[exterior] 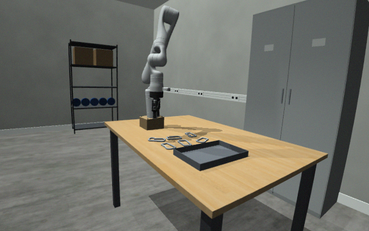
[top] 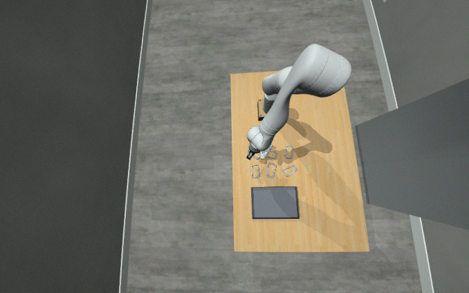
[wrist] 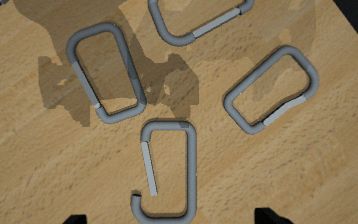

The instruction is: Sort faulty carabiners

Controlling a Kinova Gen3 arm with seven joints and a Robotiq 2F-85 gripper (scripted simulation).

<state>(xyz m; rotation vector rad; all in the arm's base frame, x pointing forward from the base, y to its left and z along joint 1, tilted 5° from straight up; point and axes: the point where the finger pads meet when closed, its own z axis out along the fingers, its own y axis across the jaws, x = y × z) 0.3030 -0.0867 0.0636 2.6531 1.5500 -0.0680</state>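
Observation:
Six grey carabiners lie in two rows on the wooden table [top: 328, 207] [exterior: 245, 174]. In the wrist view, the one straight below me [wrist: 189, 165] has its light gate swung inward and standing open. The same carabiner [top: 256, 156] [exterior: 156, 139] is at the back left of the group, partly hidden by my wrist in the top view. Three others [wrist: 106, 72] [wrist: 272, 90] [wrist: 200, 22] show closed gates. My gripper [top: 261, 155] [exterior: 155, 114] [wrist: 172, 220] is open and empty, well above the table. The grey tray [top: 274, 217] [exterior: 201, 163] is empty, in front of the rows.
The arm's brown base block [exterior: 151, 122] [top: 260, 110] stands behind the carabiners. A tall grey cabinet [exterior: 299, 95] is to the right of the table, and a black shelf rack [exterior: 93, 87] stands at the far wall.

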